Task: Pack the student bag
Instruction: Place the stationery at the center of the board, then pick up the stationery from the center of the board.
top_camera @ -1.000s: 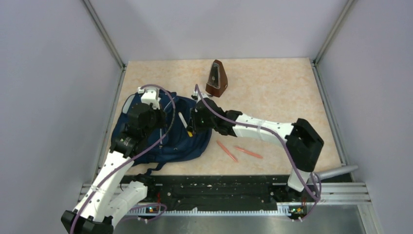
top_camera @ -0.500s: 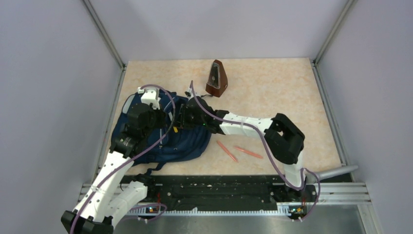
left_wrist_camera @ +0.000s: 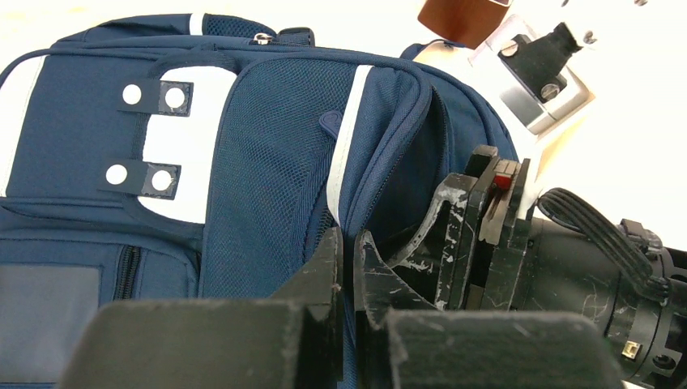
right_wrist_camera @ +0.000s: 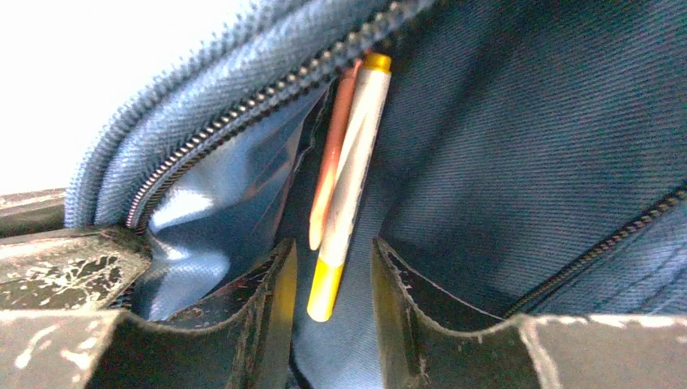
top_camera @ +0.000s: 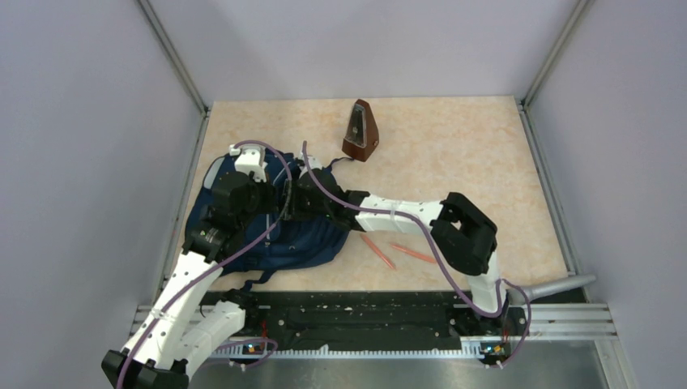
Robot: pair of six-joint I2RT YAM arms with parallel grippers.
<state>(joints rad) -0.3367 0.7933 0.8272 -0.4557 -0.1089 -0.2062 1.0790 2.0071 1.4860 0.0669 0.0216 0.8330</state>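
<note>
Student bag [top_camera: 312,243] — lies by the table's left edge, pocket unzipped. Left hand [left_wrist_camera: 348,243] clenched on the pocket rim. Right hand [right_wrist_camera: 332,251] inside the mouth, released, pen [right_wrist_camera: 352,162] loose beside an orange pencil [right_wrist_camera: 330,154]. Step: depositing. Next — withdraw cleanly, then fetch the table pencils [top_camera: 377,251].

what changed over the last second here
The right gripper pushed left into the student bag with the white pen, then opened, letting it go inside. The left gripper stays pinched on the bag's opening edge; the metronome and two orange pencils on the table have not moved.
</note>
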